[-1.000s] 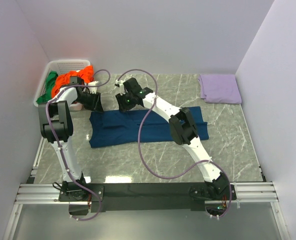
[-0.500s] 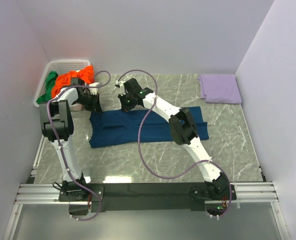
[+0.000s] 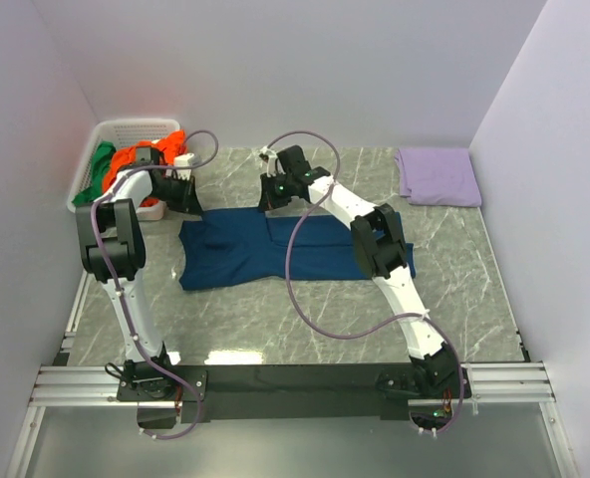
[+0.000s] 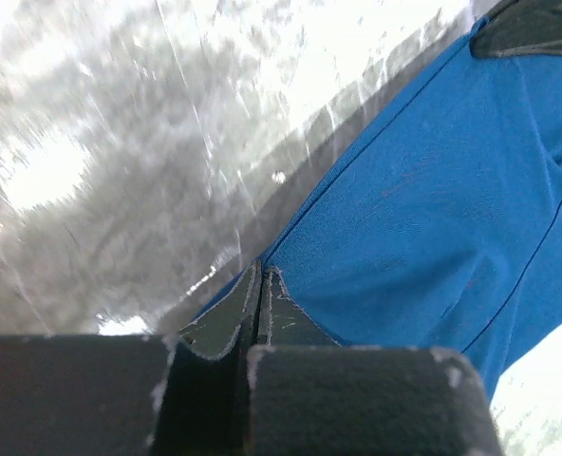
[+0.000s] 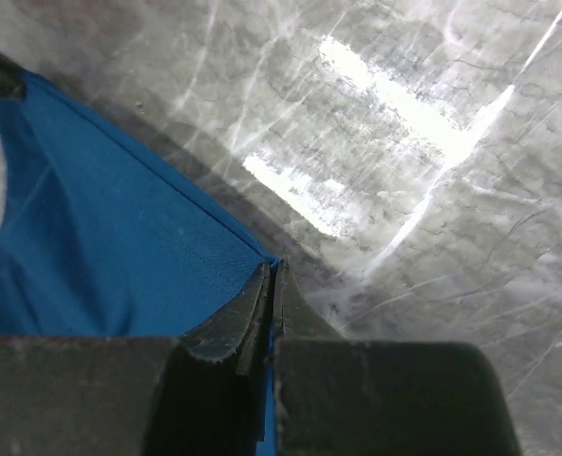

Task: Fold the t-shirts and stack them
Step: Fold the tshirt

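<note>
Navy blue t-shirt (image 3: 275,254) lies spread on the worktop (image 3: 454,299).
Left end effector (image 4: 261,285) and right end effector (image 5: 271,275) are both clenched on its far edge.

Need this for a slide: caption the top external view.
Left gripper and right gripper pinch the far edge of a navy t-shirt laid on the marble table.

a grey marble-patterned surface (image 3: 454,279) is boxed in by plain pale lavender walls: left wall (image 3: 16,199), far wall (image 3: 305,70), right wall (image 3: 564,199). a silver aluminium rail (image 3: 504,381) runs along its near edge. white glare patches (image 5: 395,95) shine on it.
</note>
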You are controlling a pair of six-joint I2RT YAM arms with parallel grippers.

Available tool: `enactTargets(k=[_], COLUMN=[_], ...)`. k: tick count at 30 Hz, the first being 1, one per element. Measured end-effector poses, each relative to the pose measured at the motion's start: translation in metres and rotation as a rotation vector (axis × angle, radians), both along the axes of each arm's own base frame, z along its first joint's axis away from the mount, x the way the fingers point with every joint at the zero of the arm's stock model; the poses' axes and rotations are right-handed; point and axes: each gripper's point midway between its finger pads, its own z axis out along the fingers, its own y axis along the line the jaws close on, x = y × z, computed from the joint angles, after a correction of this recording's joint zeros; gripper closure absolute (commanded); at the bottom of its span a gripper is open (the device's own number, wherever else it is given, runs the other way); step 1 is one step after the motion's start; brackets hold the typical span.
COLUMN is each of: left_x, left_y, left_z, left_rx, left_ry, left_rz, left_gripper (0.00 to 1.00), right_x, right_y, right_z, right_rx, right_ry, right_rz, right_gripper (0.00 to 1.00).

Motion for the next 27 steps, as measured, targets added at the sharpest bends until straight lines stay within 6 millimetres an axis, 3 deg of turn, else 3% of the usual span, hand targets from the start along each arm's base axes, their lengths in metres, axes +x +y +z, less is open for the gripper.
enactTargets(k=[5,9,13,19,23,27], left_x=[0.01,0.01,0.005,-0.032,-0.059,-0.09], left_y=[0.001,0.001,-0.001,-0.019,-0.039,-0.064], left_z=[0.008,0.008,0.01,0.031,0.05,0.047], left_rx=[0.009,0.019,0.025,0.035,0.054,0.068], left_ry=[-0.048,-0.062,-0.08,-0.112,-0.174,-0.176], left_rz=[-0.017,-0.036,-0.064,-0.145,-0.225,-0.316], left_gripper=[0.99,0.99,0.99,0.99,0.99,0.99], right_x=[-0.001,-0.006,-0.012,-0.029,-0.024,-0.019], right_y=[0.003,0.007,0.005,-0.009,-0.019,-0.026], right_z=[0.007,0.008,0.005,0.009,0.025,0.03], right_rx=[0.054,0.069,0.064,0.057,0.073,0.084], right_ry=[0.021,0.029,0.042,0.073,0.051,0.044], right_rz=[0.022,0.042,0.05,0.055,0.05,0.051], right_gripper=[1.0,0.92,0.96,0.99,0.97,0.96])
